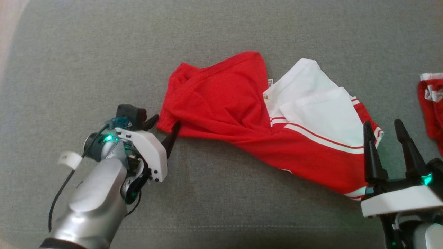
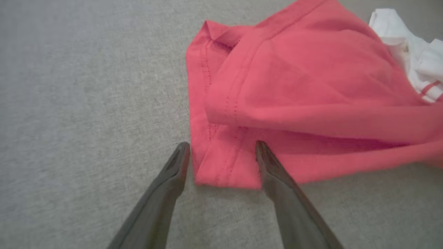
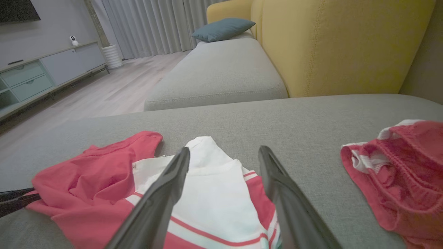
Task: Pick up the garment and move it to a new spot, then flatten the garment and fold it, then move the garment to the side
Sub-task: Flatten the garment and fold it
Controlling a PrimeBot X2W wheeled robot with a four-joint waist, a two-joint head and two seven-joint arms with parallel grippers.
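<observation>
The garment [image 1: 242, 114], a red shirt with white panels and stripes, lies crumpled on the grey sofa cushion [image 1: 86, 62]. My left gripper [image 1: 166, 121] is open at the garment's left corner, one finger on each side of the red hem. The left wrist view shows that corner [image 2: 225, 166] lying between the spread fingers of the left gripper [image 2: 222, 144], not pinched. My right gripper [image 1: 382, 123] is open just off the garment's right end and holds nothing. Seen from the right wrist, the right gripper [image 3: 224, 149] hovers above the white part of the garment [image 3: 214, 193].
A second red and white cloth [image 1: 431, 103] lies at the cushion's right edge, also in the right wrist view [image 3: 398, 173]. Behind it rise a yellow sofa back [image 3: 346, 45] and a blue pillow [image 3: 223, 29]. The floor [image 3: 114, 90] drops off beyond the cushion.
</observation>
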